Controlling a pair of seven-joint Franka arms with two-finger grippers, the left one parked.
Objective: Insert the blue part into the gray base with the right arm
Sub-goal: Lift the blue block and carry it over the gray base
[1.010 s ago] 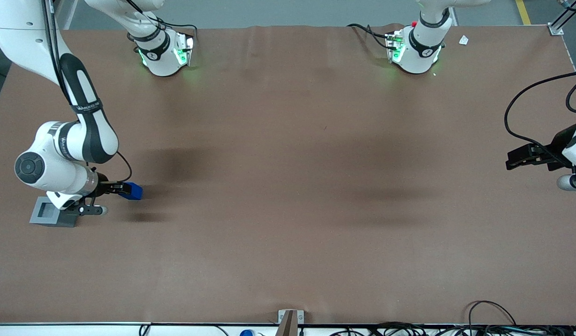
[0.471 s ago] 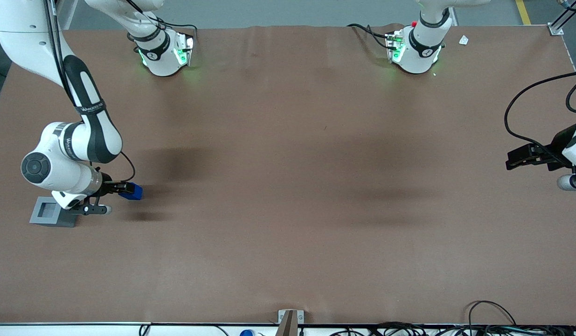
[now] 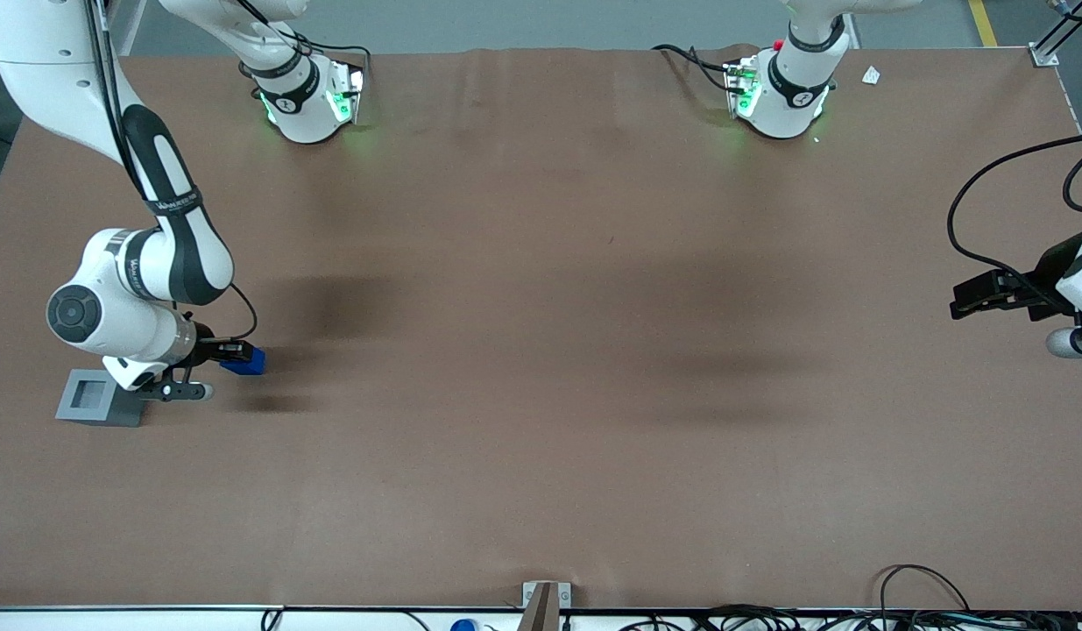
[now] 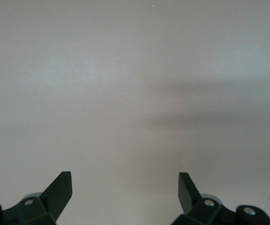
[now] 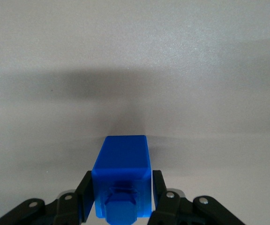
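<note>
In the front view, the right arm (image 3: 146, 263) bends down over the working arm's end of the brown table (image 3: 541, 350). Its gripper (image 3: 234, 355) points down at the table, and it is closed on the blue part (image 3: 245, 360). The blue part sticks out from the fingertips and stands on the table, and a dark shadow (image 3: 278, 403) lies on the cloth a little nearer to the front camera than the gripper. The gray base (image 3: 91, 397) stands on the table at the wrist side of the gripper, just beside it and slightly nearer to the front camera. The white wrist body covers one corner of the base. The square opening in the top of the base is in view and nothing sits in it. The blue part and the gray base are apart, with the gripper body between them.

In the right wrist view, the gripper (image 5: 121, 194) has its two black fingers (image 5: 85, 194) pressed on both sides of the blue part (image 5: 122, 173). The block reaches past the fingertips, and plain table surface with a soft shadow band is under it.

The left wrist view gives only bare table surface and the parked arm's own fingers.
</note>
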